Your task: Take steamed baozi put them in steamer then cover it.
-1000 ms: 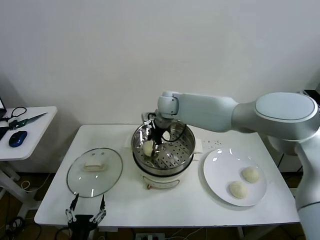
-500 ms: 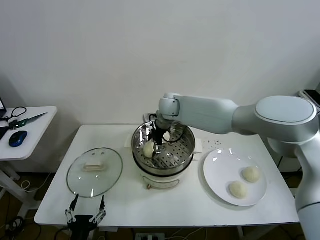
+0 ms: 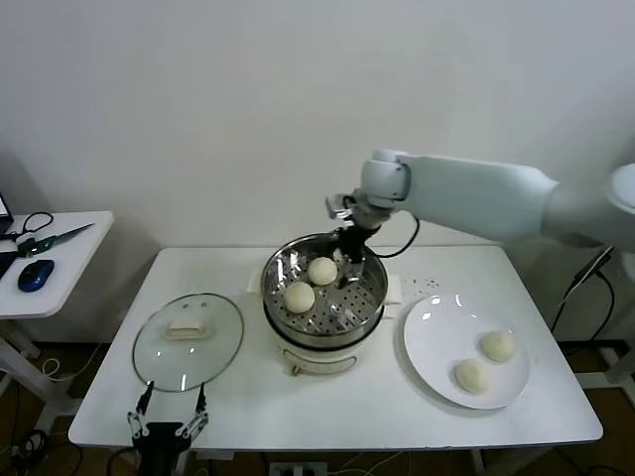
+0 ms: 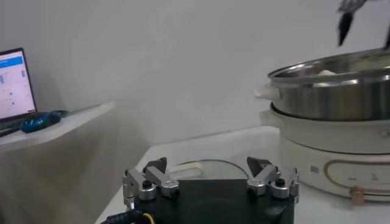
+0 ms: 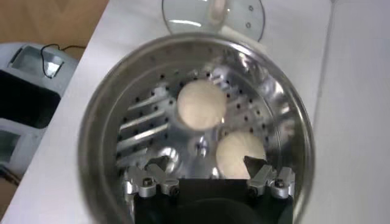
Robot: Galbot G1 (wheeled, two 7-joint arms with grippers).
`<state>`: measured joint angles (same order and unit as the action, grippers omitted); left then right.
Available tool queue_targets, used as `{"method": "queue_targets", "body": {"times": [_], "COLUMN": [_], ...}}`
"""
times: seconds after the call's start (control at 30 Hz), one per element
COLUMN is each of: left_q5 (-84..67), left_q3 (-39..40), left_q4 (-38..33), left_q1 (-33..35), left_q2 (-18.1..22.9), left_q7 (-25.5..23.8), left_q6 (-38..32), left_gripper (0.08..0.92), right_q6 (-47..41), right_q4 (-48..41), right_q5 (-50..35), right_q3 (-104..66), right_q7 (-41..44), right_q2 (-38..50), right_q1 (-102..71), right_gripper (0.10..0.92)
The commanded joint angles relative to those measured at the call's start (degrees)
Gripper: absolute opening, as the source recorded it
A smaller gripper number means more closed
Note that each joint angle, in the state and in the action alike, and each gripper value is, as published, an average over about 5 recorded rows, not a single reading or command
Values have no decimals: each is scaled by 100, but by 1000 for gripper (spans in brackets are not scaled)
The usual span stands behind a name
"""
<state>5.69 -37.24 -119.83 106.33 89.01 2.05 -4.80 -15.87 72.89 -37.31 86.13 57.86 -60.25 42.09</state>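
Observation:
The steamer [image 3: 324, 315] stands mid-table with two baozi on its perforated tray, one at the back [image 3: 322, 270] and one at the front left [image 3: 299, 297]. Two more baozi [image 3: 498, 345] [image 3: 472, 376] lie on the white plate [image 3: 437, 337]. My right gripper [image 3: 349, 253] hangs open and empty over the steamer's far rim. Its wrist view looks down into the steamer [image 5: 97, 140], with the right gripper [image 5: 204, 164] above the baozi [image 5: 200, 104] [image 5: 241, 152]. The cover [image 3: 189, 340] lies flat on the table to the left of the steamer. My left gripper [image 3: 169, 426] is parked open at the front edge.
A side table [image 3: 60, 268] at the far left carries a mouse and scissors. In the left wrist view the open left gripper [image 4: 208, 165] faces the cover [image 4: 204, 168], with the steamer [image 4: 341, 91] beyond it and a laptop [image 4: 13, 82] behind.
My right gripper has opened, left a baozi in the steamer, and pulled up and back to the right. Both baozi in the steamer now show. The left arm has not moved.

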Motion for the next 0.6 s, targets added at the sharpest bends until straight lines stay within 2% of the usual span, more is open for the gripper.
{"method": "queue_targets", "body": {"times": [0.03,0.37,0.6], "left_q5": [-91,-66,37], "left_q3": [-27,-73,-49], "left_q4": [13,-11,-14], "left_q1": [-49,-63,-45], "left_q2": [6,19,45], "left_q7": [-11,-17,-10], "left_q6": [56,95,111], "left_gripper": [823,823,823], "right_q6": [96,329,477], "right_q4": [885,1126,846], "right_q5": [489,2174,2929], "right_q3": [-119,-625,-1546], "right_q7": [223,504,526], "right_q2": [1617,3151,3521], "right_q1": [276,-1126,-2515], "right_gripper": [823,823,823]}}
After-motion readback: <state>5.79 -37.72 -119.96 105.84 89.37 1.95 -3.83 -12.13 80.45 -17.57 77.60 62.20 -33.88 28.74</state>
